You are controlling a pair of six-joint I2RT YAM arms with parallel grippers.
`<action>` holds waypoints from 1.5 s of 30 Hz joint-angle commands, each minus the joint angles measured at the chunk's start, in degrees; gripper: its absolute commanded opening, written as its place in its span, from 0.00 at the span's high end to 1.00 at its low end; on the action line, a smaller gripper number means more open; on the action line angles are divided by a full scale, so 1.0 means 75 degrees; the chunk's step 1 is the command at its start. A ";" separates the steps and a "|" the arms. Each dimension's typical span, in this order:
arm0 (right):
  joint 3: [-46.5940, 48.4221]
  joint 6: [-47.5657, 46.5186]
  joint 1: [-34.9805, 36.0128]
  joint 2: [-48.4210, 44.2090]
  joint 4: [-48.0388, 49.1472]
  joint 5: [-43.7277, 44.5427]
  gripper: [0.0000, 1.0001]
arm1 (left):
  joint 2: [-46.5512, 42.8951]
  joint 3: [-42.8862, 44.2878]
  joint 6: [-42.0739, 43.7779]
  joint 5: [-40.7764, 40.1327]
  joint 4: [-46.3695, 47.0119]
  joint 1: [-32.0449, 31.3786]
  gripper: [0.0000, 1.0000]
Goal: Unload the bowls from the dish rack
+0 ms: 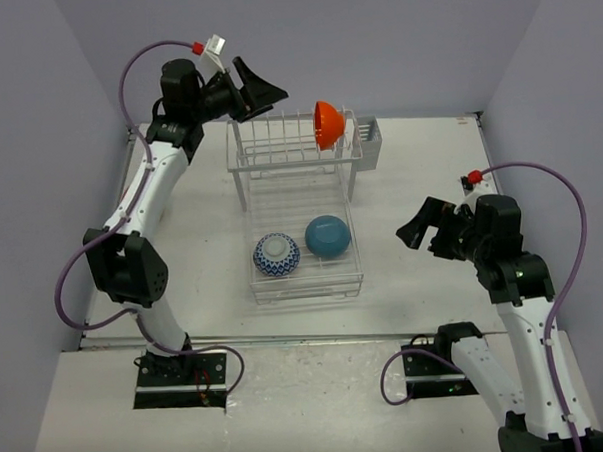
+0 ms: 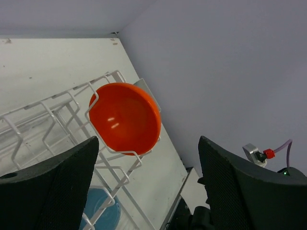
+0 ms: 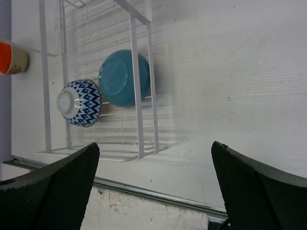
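Note:
The white wire dish rack (image 1: 295, 201) stands mid-table. One orange bowl (image 1: 327, 125) stands on edge in its upright tines at the back right; it also shows in the left wrist view (image 2: 124, 117). A blue-and-white bowl (image 1: 277, 254) and a teal bowl (image 1: 328, 236) lie upside down in the flat tray, and both show in the right wrist view: the blue-and-white bowl (image 3: 80, 102) and the teal bowl (image 3: 120, 79). My left gripper (image 1: 261, 96) is open and empty, high at the rack's back left, facing the orange bowl. My right gripper (image 1: 422, 231) is open and empty, right of the tray.
A grey cutlery caddy (image 1: 366, 143) hangs at the rack's back right. An orange-rimmed cream object (image 3: 12, 57) is cut off at the left edge of the right wrist view. Grey walls close in the table on three sides. The table's metal front edge (image 3: 158, 194) runs below the tray.

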 commanded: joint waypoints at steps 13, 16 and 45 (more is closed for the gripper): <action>-0.0027 -0.0056 0.0029 -0.0166 -0.0045 0.0208 0.01 | 0.0855 0.0712 -0.0066 0.0286 -0.0079 -0.1098 0.18; -0.0038 -0.0044 0.0029 -0.0212 -0.0057 0.0243 0.01 | 0.1206 0.1029 -0.0124 0.0274 -0.0103 -0.1321 0.18; -0.0179 0.0061 0.0029 -0.0365 0.0013 0.0243 0.01 | 0.2567 0.2728 0.0332 -0.0780 -0.1438 -0.1721 0.43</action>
